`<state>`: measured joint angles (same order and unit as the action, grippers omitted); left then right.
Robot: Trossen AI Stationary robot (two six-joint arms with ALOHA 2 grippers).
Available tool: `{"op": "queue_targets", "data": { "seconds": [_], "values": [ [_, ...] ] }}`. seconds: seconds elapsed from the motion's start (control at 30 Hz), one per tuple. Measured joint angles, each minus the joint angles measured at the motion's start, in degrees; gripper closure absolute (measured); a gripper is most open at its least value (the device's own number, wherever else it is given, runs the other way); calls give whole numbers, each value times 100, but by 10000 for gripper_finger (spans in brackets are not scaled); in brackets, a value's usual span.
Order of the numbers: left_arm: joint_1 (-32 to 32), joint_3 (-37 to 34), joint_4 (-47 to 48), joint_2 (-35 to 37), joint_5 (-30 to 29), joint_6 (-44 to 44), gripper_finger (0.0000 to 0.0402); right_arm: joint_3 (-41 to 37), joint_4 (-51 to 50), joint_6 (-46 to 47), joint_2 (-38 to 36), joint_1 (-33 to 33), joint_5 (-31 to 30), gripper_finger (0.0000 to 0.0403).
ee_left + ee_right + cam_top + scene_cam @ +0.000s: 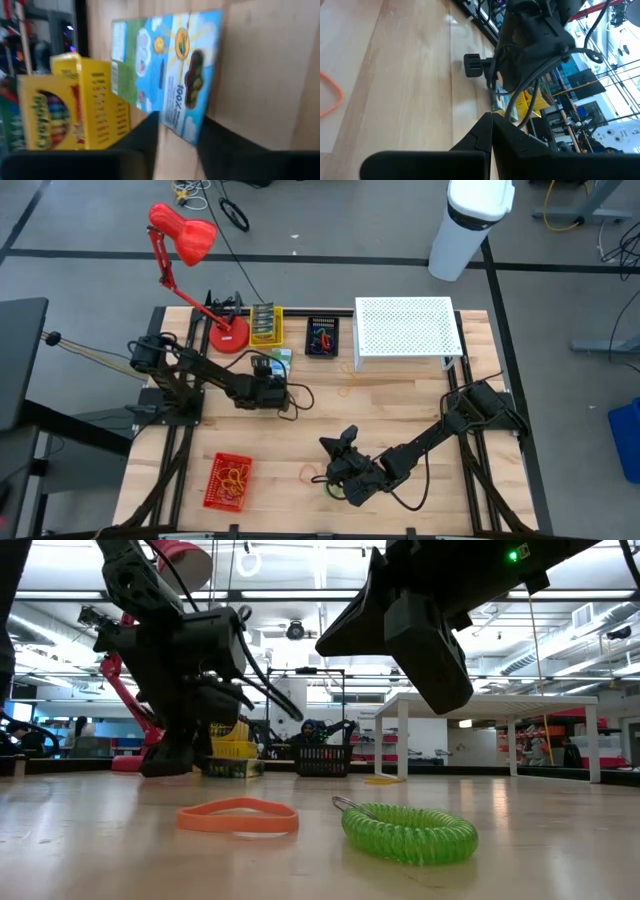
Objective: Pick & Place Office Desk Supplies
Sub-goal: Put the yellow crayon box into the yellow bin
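A blue-and-green crayon box (165, 70) is tilted up off the table beside the yellow basket (265, 325), which holds a yellow crayon box (45, 112). My left gripper (177, 145) slants down at the tilted box's near end, its fingers apart. Near the table's front edge my right gripper (491, 131) hangs shut with nothing in it, above a green coil (410, 830) and an orange rubber band (238, 817) lying on the wood. A red basket (228, 480) of rubber bands stands at the front left. My left gripper has the crayon box's near corner (182, 131) showing in the gap between its two fingers, which come slanting down from the table's left side. Whether either finger touches the box, I cannot tell. The box is tilted, its edge at the fingers raised off the table.
A red desk lamp (185, 240) stands at the back left. A black basket (322, 337) of small coloured items and a white perforated riser (405, 330) stand along the back. Bare wood lies in the table's middle (390, 405).
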<state>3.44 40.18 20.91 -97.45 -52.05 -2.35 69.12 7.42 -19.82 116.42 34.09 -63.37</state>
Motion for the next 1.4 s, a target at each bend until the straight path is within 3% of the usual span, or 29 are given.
{"op": "queue_targets", "data": {
  "seconds": [0.13, 0.2, 0.43, 0.77, 0.9, 1.1, 1.4],
  "values": [
    [136, 68, -1, 11, -202, -245, 376, 0, 4, 3, 0, 2, 0, 391],
    [198, 143, -3, 11, -197, -370, 391, 0, 5, 3, 0, 0, 0, 391],
    [260, 479, 607, 388, -203, -244, 396, 0, 2, 3, 0, 1, 0, 391],
    [-323, 667, 2017, 2002, -192, 990, 397, 0, 1, 3, 0, 0, 0, 391],
    [-831, 667, 2092, 2335, -147, 644, 397, 0, 5, 3, 0, 0, 0, 391],
    [-1412, 660, 2204, 2448, 798, -219, 397, 0, 0, -2, 0, 1, 2, 391],
    [-1716, 664, 2100, 2459, 948, -839, 395, 0, -3, 0, 0, 1, 2, 391]
  ]
}}
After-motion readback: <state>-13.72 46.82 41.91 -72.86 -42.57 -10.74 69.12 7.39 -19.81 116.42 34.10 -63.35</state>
